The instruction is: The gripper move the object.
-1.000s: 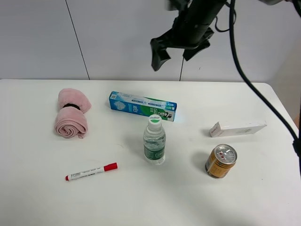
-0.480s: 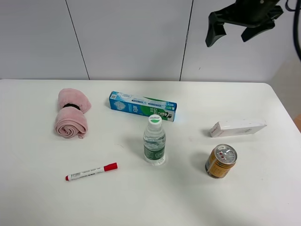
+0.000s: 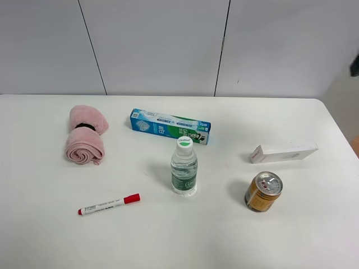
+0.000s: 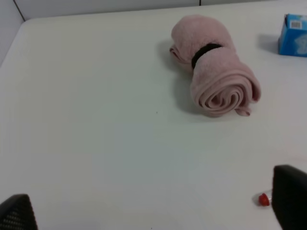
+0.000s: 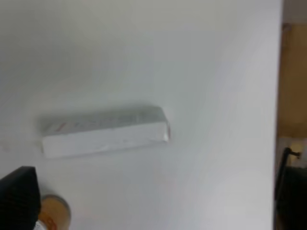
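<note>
You see the slim white marker pen with a red cap (image 3: pixel 109 204) lying flat near the white surface's (image 3: pixel 45 241) front edge, left of centre. Both black two-fingered pincers, left (image 4: pixel 153 208) and right (image 5: pixel 153 201), stand spread wide, holding nothing.

On the white table (image 3: pixel 50 235), a rolled pink towel (image 3: pixel 85 135) lies far left, a blue-green toothpaste box (image 3: pixel 170 125) behind a clear plastic water bottle (image 3: pixel 184 167). Right side: white rectangular box (image 3: pixel 284 152), with an orange drink can (image 3: pixel 263 191) just in front.

Marker (image 3: pixel 109 204) front-left on table (image 3: pixel 50 241); bottle (image 3: pixel 184 167) centre; can (image 3: pixel 263 191) right
</note>
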You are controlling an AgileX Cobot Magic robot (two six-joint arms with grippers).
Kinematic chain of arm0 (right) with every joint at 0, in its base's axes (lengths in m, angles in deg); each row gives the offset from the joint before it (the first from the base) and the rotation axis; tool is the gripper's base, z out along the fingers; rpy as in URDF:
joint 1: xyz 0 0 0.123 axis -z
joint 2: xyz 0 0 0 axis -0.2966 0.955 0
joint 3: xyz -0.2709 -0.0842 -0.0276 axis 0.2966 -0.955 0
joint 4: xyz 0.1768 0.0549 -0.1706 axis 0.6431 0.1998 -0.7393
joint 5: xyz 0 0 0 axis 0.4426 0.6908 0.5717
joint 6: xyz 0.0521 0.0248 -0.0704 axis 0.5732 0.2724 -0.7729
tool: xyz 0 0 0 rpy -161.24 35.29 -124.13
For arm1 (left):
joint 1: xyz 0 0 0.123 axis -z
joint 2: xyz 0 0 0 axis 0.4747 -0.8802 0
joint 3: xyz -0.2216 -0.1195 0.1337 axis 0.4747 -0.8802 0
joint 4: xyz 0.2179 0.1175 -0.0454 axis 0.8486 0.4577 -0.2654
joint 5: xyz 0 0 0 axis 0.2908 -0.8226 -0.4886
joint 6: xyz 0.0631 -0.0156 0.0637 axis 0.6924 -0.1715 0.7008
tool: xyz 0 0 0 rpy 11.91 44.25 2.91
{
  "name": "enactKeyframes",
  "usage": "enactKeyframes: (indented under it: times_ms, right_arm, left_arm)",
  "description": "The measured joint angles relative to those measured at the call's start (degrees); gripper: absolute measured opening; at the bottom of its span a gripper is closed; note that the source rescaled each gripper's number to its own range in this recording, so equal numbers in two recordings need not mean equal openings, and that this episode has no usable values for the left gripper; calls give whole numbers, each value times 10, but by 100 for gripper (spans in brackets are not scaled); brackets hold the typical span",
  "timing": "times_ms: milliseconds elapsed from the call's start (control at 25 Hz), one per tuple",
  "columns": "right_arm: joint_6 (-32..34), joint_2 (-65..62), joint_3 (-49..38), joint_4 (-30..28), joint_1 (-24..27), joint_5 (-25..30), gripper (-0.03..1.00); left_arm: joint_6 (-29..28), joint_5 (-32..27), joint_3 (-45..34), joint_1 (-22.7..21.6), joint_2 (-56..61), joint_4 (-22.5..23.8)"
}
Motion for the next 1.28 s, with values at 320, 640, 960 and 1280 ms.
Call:
enactKeyframes:
  times_ms: [320, 640, 960, 1280]
  right_arm:
    - [1, -223, -98, -29, 23, 1, 100]
    - [-1, -427, -277, -4, 23, -43, 100]
    - [-7, -589, -434, 31, 2, -100, 100]
    - [-7, -672, -517, 36, -2, -100, 100]
  left_arm:
    - [0, 0, 0, 0, 0, 0]
    - [0, 0, 0, 0, 0, 0]
    - [0, 0, 0, 0, 0, 0]
    - [0, 0, 0, 0, 0, 0]
